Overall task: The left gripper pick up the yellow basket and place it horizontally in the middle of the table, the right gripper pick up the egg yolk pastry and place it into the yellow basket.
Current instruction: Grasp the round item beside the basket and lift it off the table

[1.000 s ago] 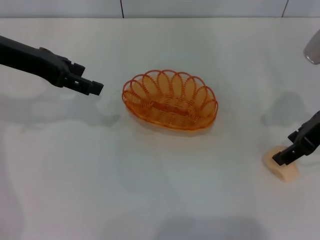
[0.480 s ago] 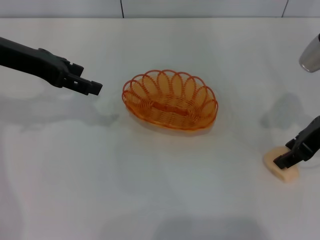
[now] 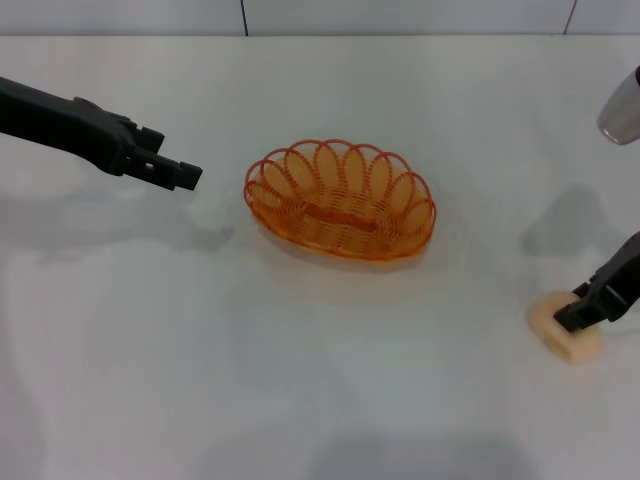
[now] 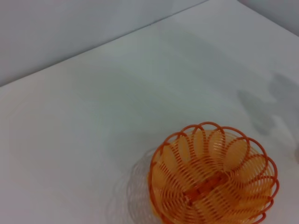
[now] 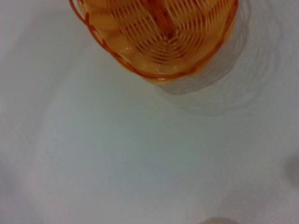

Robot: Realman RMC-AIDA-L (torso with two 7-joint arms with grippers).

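Lower right, close to the frame edge: right pincer (image 3: 572, 318) down on the egg yolk pastry (image 3: 566, 339); grip width cannot tell. Bare desk (image 3: 300, 400) between. Centre: yellow basket (image 3: 340, 199), upright. Upper left: left pincer (image 3: 185, 176), apart from basket, holds nothing, opening unclear.

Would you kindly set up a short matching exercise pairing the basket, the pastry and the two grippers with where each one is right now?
Things:
1. yellow basket
2. egg yolk pastry
3. left gripper
4. right gripper

Places:
A. down at the pastry
B. middle of the table, holding nothing
C. raised, left of the basket, apart from it
D. on the table, far right

Pairs: 1-B, 2-D, 3-C, 4-A
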